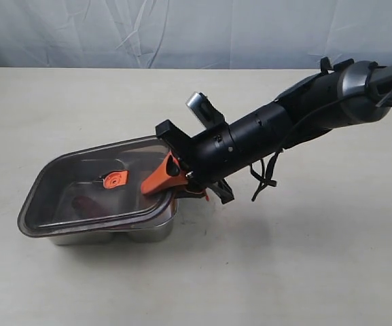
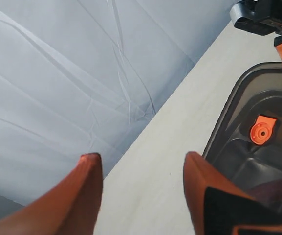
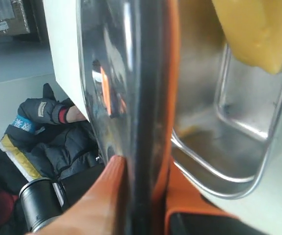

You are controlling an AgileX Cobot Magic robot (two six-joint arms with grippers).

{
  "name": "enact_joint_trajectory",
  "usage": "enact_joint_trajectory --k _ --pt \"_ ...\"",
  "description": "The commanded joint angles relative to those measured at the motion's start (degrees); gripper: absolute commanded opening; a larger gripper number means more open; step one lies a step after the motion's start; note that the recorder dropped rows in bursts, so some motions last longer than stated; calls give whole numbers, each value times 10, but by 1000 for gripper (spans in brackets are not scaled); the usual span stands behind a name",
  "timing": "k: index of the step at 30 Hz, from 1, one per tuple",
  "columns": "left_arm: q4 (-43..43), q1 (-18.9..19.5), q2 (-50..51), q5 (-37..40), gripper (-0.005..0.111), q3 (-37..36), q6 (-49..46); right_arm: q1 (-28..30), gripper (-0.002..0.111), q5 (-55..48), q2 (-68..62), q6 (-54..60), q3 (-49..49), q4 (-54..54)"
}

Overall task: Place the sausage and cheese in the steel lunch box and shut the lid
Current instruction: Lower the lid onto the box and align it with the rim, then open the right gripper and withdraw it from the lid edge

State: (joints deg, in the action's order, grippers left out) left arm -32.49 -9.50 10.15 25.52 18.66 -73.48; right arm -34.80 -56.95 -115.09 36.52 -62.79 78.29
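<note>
Left gripper (image 2: pixel 141 164): apart from the steel lunch box (image 1: pixel 148 234), fingers half open, nothing between them.

Sausage (image 1: pixel 87 204): inside the box toward its left end, a dark red shape showing through the lid (image 1: pixel 66 180).

Cheese (image 3: pixel 258 29): inside the box, at its right end.

The lid lies over the box and looks not yet seated.

Right gripper (image 1: pixel 156 183): pinched on the lid's right rim.

The lid is probably light, stiff and slick. A thin rim hold may slip, so mid-edge seems the soundest grip.

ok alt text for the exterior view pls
The right gripper pinches the right edge of the dark translucent lid in its orange jaws, the lid lying over the steel lunch box on a pale table. Its centre has an orange tab.
</note>
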Motion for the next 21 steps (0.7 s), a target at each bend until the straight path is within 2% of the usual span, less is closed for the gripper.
enact_joint_trajectory --k 1,13,14,17,19,21 --pt "1 -3 -4 -9 49 4 5 3 -1 66 -3 -16 2 -75" --pt "-2 -3 -4 -9 49 4 5 3 1 66 -3 -16 2 -78" --pt "-2 -3 -4 -9 49 4 5 3 11 66 -3 -16 2 -81" --pt "-2 -3 -4 -9 49 4 5 3 52 62 -3 -20 2 -81" --pt "-2 -3 -4 -9 49 4 5 3 60 59 -3 -22 2 -81" --pt "-2 -3 -4 -9 49 4 5 3 58 50 -3 -22 2 -81"
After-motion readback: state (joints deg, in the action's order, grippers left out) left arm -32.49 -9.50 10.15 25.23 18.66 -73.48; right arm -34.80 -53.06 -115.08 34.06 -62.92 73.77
